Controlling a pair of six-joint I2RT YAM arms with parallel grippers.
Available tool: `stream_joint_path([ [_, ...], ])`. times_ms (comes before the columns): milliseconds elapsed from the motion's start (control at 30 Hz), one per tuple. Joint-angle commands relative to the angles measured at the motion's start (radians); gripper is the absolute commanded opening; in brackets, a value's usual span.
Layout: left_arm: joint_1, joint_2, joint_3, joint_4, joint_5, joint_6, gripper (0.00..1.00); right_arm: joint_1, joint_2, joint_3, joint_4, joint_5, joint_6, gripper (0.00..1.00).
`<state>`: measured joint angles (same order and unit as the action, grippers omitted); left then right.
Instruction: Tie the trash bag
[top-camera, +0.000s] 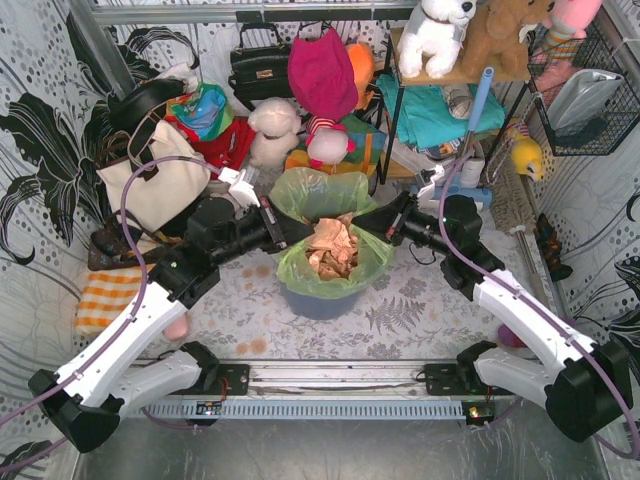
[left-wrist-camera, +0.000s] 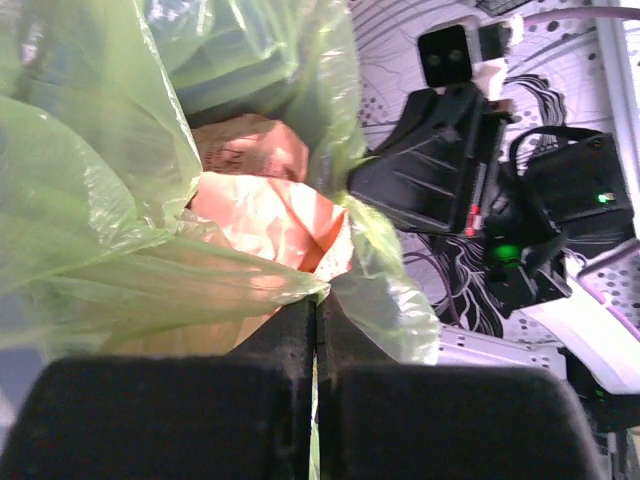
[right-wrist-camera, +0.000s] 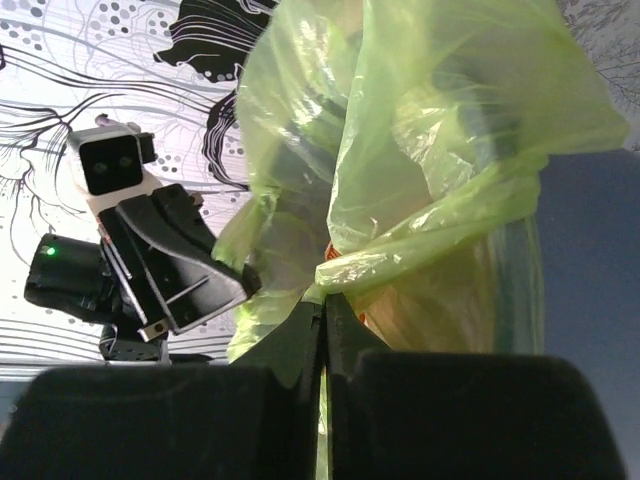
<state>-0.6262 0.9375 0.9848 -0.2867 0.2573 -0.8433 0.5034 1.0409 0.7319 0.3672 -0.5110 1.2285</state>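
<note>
The trash bag (top-camera: 322, 192) is thin light-green plastic, lining a round blue-grey bin (top-camera: 318, 300) at the table's middle, with crumpled tan paper (top-camera: 332, 250) showing in its mouth. My left gripper (top-camera: 292, 232) is at the bag's left rim; in the left wrist view the left gripper (left-wrist-camera: 318, 305) is shut on a fold of the trash bag (left-wrist-camera: 90, 230). At the right rim my right gripper (top-camera: 372, 226) pinches the film too; the right wrist view shows the right gripper (right-wrist-camera: 324, 300) shut on the trash bag (right-wrist-camera: 430, 150). Each wrist camera sees the opposite arm.
A cream tote bag (top-camera: 150, 180) and an orange-checked cloth (top-camera: 104, 298) lie at the left. Plush toys (top-camera: 275, 130), a black handbag (top-camera: 258, 68) and a shelf (top-camera: 440, 100) crowd the back. A wire basket (top-camera: 585, 95) hangs at the right wall.
</note>
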Motion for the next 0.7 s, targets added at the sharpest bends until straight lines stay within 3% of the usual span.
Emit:
stream_joint_path([
  [0,-0.010,0.015,0.021,0.244,0.140,-0.055,0.00,0.058,0.029,0.056,0.060,-0.014,-0.014,0.00],
  [200,-0.009,-0.009,0.096,0.052,0.005,0.028,0.00,0.062,0.004,0.097,0.038,0.009,-0.019,0.00],
  [400,-0.009,-0.045,0.134,-0.138,-0.183,0.092,0.00,0.062,-0.064,0.192,-0.148,0.077,-0.103,0.00],
  [667,-0.009,-0.105,0.080,-0.183,-0.258,0.098,0.00,0.061,-0.156,0.265,-0.416,0.234,-0.224,0.00],
])
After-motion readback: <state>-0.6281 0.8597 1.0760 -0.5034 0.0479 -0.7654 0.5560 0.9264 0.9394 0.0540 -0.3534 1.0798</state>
